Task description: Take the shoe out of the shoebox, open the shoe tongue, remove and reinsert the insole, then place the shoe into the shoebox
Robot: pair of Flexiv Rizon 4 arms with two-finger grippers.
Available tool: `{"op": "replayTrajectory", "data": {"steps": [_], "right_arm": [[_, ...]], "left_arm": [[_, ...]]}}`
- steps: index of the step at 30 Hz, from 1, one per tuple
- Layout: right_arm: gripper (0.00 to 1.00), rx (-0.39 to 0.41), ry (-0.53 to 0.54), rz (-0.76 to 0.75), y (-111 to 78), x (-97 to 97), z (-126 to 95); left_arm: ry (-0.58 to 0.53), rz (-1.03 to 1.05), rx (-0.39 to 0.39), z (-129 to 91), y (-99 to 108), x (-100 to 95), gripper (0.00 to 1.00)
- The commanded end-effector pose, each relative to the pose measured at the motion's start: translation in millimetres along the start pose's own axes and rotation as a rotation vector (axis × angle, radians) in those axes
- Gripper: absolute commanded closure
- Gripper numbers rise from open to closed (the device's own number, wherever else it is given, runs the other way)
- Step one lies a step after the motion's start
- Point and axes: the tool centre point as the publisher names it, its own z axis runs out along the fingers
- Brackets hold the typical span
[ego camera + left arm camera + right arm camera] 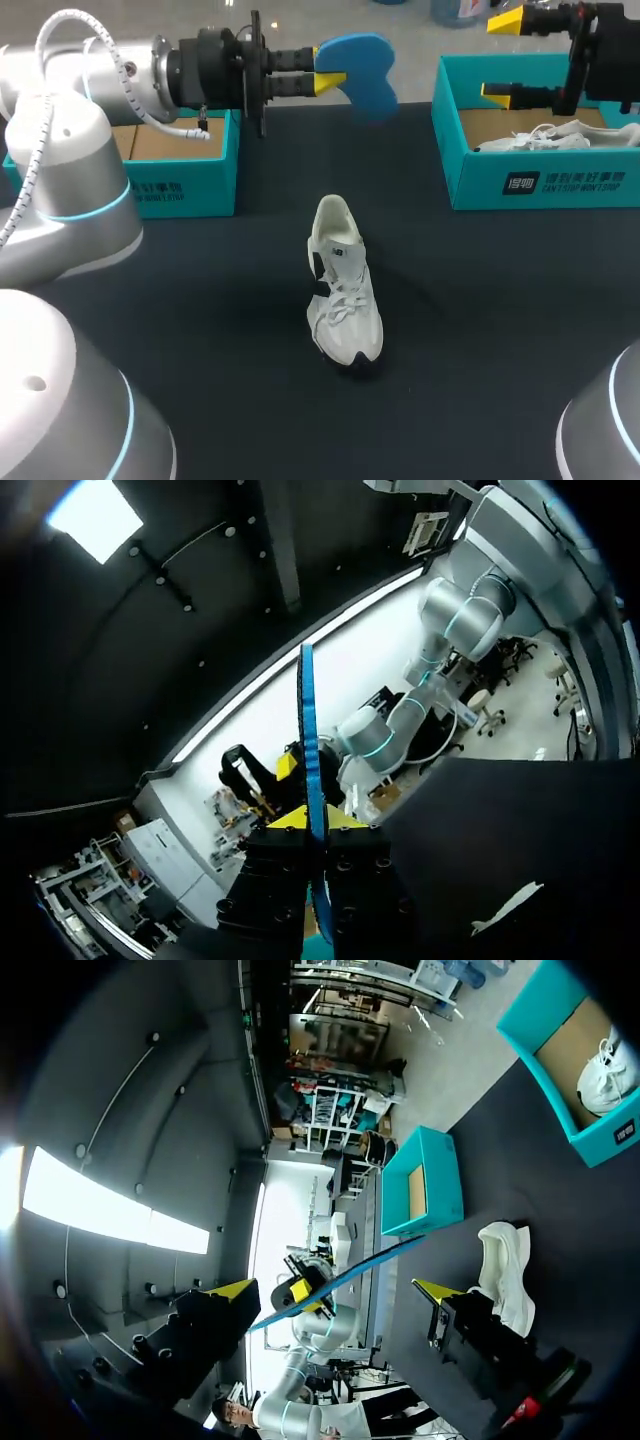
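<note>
A white shoe (pixel 343 290) stands on the dark table (pixel 200 300) at its middle, toe toward the front; it also shows as the shoe (pixel 505 1270) and the shoe (pixel 505 910). Above the table's back, my left gripper (pixel 330 78) is shut on a blue insole (pixel 362 70) and holds it in the air. In the left wrist view the insole (pixel 308 740) runs edge-on out of the left gripper (pixel 310 820). My right gripper (pixel 500 57) hangs open and empty over the right teal shoebox (pixel 540 185). The insole (pixel 345 1272) shows ahead of the right gripper (pixel 335 1288).
A second white shoe (pixel 545 135) lies in the right shoebox (pixel 600 1145). Another teal box (pixel 185 190), with nothing showing inside, stands at the back left under my left arm, the same box (pixel 440 1185) in the right wrist view.
</note>
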Motion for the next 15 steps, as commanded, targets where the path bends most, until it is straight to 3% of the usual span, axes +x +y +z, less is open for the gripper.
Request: {"op": "replayTrajectory", "data": {"steps": [1, 5, 10, 15], "right_arm": [[0.0, 0.0, -0.002, 0.001, 0.7, -0.2, 1.8], [0.0, 0.0, -0.002, 0.001, 0.7, -0.2, 1.8], [0.0, 0.0, -0.002, 0.001, 0.7, -0.2, 1.8], [0.0, 0.0, -0.002, 0.001, 0.7, -0.2, 1.8]], "left_arm": [[0.056, -0.327, -0.019, -0.6, -2.1, -4.1, 1.0], [0.056, -0.327, -0.019, -0.6, -2.1, -4.1, 1.0], [-0.063, -0.75, 0.108, 0.5, -3.0, -6.8, 1.0], [-0.128, -0.998, 0.116, -5.2, -3.4, -9.5, 1.0]]}}
